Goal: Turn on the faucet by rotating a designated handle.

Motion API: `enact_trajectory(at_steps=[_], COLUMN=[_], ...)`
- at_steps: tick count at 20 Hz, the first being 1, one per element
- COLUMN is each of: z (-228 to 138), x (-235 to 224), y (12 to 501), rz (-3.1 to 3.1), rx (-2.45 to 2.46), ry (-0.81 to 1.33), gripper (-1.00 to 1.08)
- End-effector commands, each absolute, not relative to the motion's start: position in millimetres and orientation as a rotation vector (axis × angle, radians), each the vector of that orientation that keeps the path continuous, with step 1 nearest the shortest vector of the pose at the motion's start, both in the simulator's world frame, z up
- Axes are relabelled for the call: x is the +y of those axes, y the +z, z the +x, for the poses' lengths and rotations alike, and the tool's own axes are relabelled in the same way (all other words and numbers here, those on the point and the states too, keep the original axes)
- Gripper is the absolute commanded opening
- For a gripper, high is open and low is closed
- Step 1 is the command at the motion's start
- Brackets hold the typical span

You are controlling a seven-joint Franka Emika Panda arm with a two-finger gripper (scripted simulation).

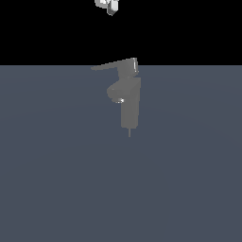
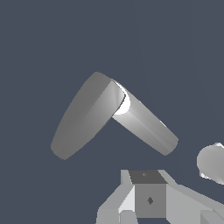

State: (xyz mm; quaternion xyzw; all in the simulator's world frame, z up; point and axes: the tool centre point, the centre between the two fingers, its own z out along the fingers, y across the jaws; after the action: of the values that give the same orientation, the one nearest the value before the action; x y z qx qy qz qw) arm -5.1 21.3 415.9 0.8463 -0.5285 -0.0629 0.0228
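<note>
The faucet (image 1: 130, 101) is a matte grey boxy column standing on the floor, with a rounded bulge on the exterior view's left and a thin pin at its lower end. The handle (image 1: 111, 65) is a thin flat lever on a short block atop it, pointing to the exterior view's left. In the wrist view the handle (image 2: 83, 118) and the spout meet in a V seen from above. My gripper (image 1: 109, 5) hangs high above the faucet at the frame's top edge, touching nothing. In the wrist view my gripper (image 2: 150, 199) shows with its fingers apart, empty.
The flat blue-grey floor (image 1: 56, 179) spreads around the faucet on all sides, under a black background. A rounded pale grey-white shape (image 2: 212, 162) sits at the wrist view's edge beside my hand.
</note>
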Motion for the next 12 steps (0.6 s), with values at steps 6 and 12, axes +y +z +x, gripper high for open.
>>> enact_trajectory(at_steps=[6,12], z=[33,61], x=[33,43], y=[385,356], rz=[2.453,2.308], rx=[-1.847,-2.002], ry=[-0.207,-0.216], gripper=[-1.00,-1.00])
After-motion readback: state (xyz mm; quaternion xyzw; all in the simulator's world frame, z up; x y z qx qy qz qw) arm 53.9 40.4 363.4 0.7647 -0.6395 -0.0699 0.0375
